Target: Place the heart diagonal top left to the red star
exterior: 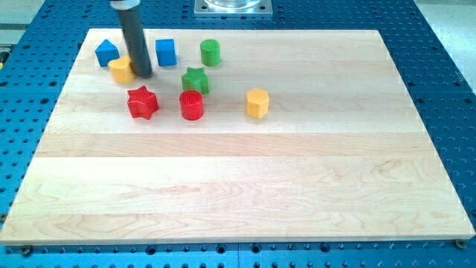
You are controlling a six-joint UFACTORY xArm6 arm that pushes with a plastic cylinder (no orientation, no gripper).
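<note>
A yellow heart [120, 70] lies near the board's top left, partly hidden by my rod. My tip [143, 76] rests on the board touching the heart's right side. The red star [143, 103] lies just below the tip, so the heart is up and to the left of the star. A blue block [106, 52] sits above and left of the heart.
A blue cube [165, 52] and a green cylinder [210, 52] lie along the top. A green star [195, 80], a red cylinder [192, 106] and a yellow hexagonal block [256, 103] lie to the right of the red star. The wooden board [238, 186] rests on a blue perforated table.
</note>
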